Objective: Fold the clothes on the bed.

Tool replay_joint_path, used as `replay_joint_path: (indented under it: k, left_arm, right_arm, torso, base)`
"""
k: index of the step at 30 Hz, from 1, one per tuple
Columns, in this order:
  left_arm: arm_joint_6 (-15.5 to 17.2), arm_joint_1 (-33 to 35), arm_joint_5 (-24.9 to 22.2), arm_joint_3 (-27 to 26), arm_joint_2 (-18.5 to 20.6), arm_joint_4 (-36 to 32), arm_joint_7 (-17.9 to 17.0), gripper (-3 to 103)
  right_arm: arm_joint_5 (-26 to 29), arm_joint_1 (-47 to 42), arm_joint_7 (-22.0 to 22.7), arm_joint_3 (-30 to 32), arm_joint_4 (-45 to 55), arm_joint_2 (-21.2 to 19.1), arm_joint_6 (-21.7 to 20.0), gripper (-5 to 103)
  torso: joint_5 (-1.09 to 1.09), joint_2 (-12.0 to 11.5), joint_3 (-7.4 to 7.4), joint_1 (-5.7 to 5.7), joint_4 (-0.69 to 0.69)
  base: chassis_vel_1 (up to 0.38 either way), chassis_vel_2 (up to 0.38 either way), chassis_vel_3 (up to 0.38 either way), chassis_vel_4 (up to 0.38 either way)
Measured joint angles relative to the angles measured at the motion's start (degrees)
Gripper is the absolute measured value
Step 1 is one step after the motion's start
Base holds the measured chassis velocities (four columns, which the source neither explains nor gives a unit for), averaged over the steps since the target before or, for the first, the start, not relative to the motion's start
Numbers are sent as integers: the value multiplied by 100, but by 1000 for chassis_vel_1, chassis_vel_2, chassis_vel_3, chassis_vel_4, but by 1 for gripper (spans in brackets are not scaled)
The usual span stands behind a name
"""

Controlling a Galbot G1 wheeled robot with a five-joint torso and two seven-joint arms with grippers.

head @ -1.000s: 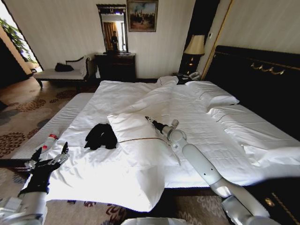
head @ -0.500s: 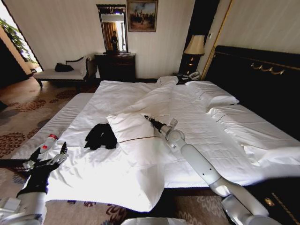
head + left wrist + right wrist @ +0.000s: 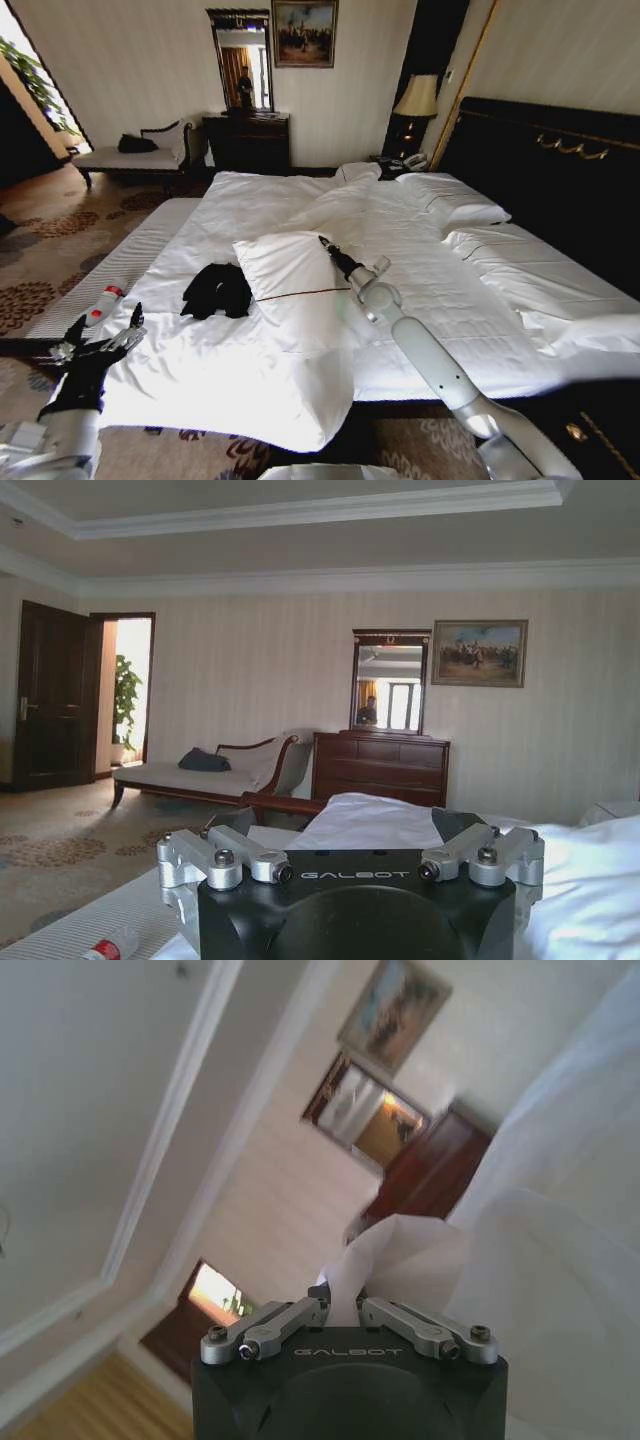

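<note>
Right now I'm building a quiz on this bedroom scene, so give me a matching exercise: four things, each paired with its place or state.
Things:
1. black T-shirt
2. right claw
3. left claw
4. table lamp

Places or states:
A. low beside the bed's near corner, fingers spread
B. beside the dark headboard
C. pinching white bedding
D. crumpled on the duvet

Pairs: 1-D, 2-C, 3-A, 4-B

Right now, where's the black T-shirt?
In the head view the black T-shirt lies crumpled on the white duvet, on the bed's left part, just left of the raised fold of bedding and well left of the right gripper.
</note>
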Motion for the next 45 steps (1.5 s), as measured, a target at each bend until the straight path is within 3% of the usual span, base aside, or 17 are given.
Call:
replay_joint_path:
  k: [3, 11, 13, 14, 18, 19, 22, 23, 27, 31, 39, 45]
  left_arm:
    - [11, -53, 9, 71, 17, 0, 0, 100]
    - [60, -204, 5, 261, 105, 0, 0, 100]
    - [78, -285, -3, 389, 133, 0, -4, 100]
    - [78, -285, -3, 389, 133, 0, -4, 100]
    - [109, -468, -21, 587, 163, 0, -17, 100]
    - [109, -468, -21, 587, 163, 0, -17, 100]
    - [121, -636, 19, 832, 164, 0, -17, 100]
    - [121, -636, 19, 832, 164, 0, -17, 100]
    - [124, -929, 63, 1101, 170, 0, -17, 100]
    - [132, -1145, 46, 1196, 212, 1, -19, 100]
    - [150, -1610, -228, 1190, 424, 195, -42, 100]
    - [176, -2012, -446, 1254, 721, 539, -77, 100]
  right_arm:
    - [-43, -573, -50, 635, 424, -256, 168, 1]
    - [-166, -1811, -94, 2216, 1176, -503, 522, 1]
    - [-245, -2519, -68, 3120, 1491, -335, 643, 1]
    - [-245, -2519, -68, 3120, 1491, -335, 643, 1]
    - [-98, -3621, -51, 4349, 2080, 17, 674, 1]
    - [-98, -3621, -51, 4349, 2080, 17, 674, 1]
    - [12, -4366, -93, 4928, 2499, 438, 686, 1]
    - [12, -4366, -93, 4928, 2499, 438, 686, 1]
    - [-46, -5373, -318, 5383, 3023, 1162, 829, 1]
    - [-152, -5860, -378, 5539, 3253, 1532, 958, 1]
    - [-424, -6333, 2, 5792, 3368, 1737, 1225, 1]
    - [-640, -6739, 358, 6084, 3585, 2081, 1434, 1]
  torso:
    - [3, 0, 0, 0, -5]
    - [0, 0, -1, 0, 2]
    - [1, 0, 0, 0, 2]
    - [1, 0, 0, 0, 2]
    - [0, 1, -1, -1, -2]
    - [0, 1, -1, -1, -2]
    - [0, 1, -1, -1, -1]
    - [0, 1, -1, -1, -1]
    - [0, 1, -1, -1, -2]
    - [-1, 1, -1, -1, -1]
    - [0, 1, 0, 0, 2]
    - [-2, 1, 0, 0, -3]
  base:
    - [0, 0, 0, 0]
    - [0, 0, 0, 0]
    - [0, 0, 0, 0]
    - [0, 0, 0, 0]
    - [0, 0, 0, 0]
    - [0, 0, 0, 0]
    - [0, 0, 0, 0]
    - [0, 0, 0, 0]
    - [0, 0, 0, 0]
    - [0, 0, 0, 0]
    - [0, 0, 0, 0]
    - [0, 0, 0, 0]
